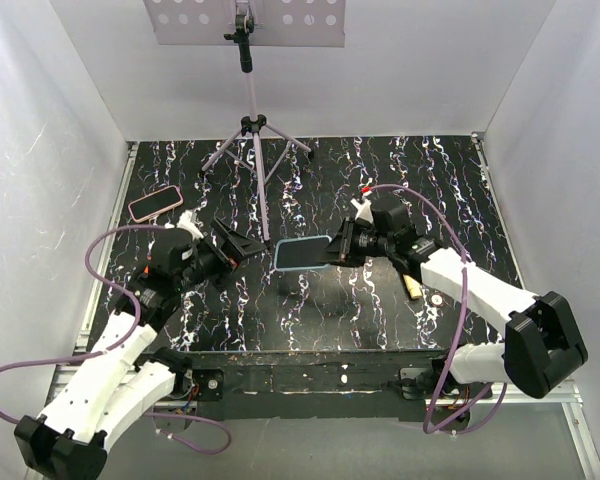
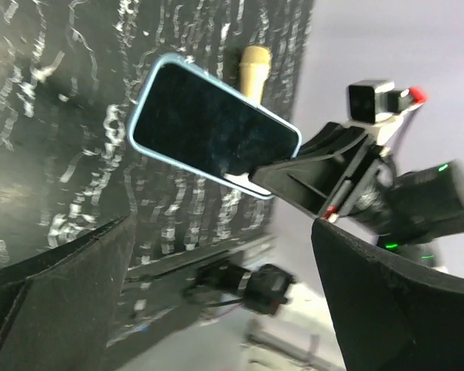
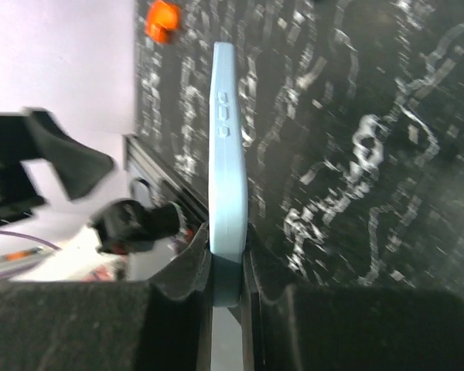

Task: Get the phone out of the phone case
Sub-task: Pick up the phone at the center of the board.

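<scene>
Phone (image 1: 302, 255) first. From the top camera I see it held up off the black table (image 1: 380, 170), near the middle. It sits inside its blue case (image 1: 278, 256). My right gripper (image 1: 332, 250) pinches one short end of it. My left gripper (image 1: 244, 245) is just beside the other end, not touching, with its jaws spread wide. A pink phone (image 1: 154, 203) lies flat on the far left of the table, close beside my left arm. A thin stand (image 1: 255, 130) is at the back. A small tan thing (image 1: 411, 288) lies by my right arm.

From the left wrist camera I see the dark screen of the phone (image 2: 213, 127) with the blue case (image 2: 143, 93) all around its edge. My right gripper (image 2: 282, 178) has hold of the lower end. My own left fingers (image 2: 69, 294) are far apart and hold nothing. The tan thing (image 2: 255, 69) peeks out behind the phone.

From the right wrist camera I see the blue case (image 3: 226, 154) from the side, standing up thin. My right gripper (image 3: 226, 267) is squeezed tight on its bottom end, one finger on each flat face.
</scene>
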`<state>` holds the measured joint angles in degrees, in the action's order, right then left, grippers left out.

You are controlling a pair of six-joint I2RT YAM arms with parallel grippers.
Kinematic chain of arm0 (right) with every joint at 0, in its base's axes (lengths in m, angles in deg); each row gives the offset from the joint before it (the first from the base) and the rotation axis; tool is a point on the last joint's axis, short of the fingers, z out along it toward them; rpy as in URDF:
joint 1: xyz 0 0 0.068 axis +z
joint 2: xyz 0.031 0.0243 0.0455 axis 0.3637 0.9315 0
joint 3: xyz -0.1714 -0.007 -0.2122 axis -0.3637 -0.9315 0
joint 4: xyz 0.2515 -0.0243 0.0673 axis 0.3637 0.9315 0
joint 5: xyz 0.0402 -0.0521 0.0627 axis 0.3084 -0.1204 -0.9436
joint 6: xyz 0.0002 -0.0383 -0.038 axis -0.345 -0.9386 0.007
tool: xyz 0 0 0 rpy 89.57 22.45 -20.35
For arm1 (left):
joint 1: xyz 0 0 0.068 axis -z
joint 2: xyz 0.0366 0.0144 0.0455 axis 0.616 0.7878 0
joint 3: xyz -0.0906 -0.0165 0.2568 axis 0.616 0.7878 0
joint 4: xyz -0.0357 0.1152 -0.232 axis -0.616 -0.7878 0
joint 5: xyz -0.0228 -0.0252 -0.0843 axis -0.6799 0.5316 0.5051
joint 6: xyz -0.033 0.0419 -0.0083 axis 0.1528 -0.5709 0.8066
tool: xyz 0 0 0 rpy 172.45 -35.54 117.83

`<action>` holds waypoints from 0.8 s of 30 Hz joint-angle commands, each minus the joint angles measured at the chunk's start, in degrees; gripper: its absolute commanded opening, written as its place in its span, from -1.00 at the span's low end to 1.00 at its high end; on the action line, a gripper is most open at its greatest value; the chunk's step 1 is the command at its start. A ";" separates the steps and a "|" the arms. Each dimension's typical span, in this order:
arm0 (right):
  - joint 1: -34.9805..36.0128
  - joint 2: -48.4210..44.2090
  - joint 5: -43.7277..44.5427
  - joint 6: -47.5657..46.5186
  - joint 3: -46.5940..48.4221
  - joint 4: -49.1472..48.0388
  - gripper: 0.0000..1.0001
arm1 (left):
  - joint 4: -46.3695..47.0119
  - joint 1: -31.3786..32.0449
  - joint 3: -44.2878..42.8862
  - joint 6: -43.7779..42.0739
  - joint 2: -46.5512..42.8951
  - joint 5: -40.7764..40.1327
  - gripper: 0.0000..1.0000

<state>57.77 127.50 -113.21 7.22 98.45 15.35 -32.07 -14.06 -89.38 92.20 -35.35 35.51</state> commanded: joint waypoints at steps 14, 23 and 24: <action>-0.94 3.06 -35.32 -45.33 12.98 32.86 -0.97 | -5.16 3.80 -16.39 -46.01 27.13 29.86 0.95; -0.94 1.39 -40.36 -44.11 10.78 29.25 -0.97 | 0.63 12.33 -14.90 -46.55 31.81 40.51 0.69; -0.85 1.22 -39.83 -44.10 10.61 29.07 -0.97 | 1.86 12.51 -13.94 -45.85 31.28 41.30 0.56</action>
<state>56.72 131.09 -147.68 -36.49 108.33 48.48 -36.02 -2.47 -104.17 46.47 -1.27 69.52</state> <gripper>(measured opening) 0.188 0.867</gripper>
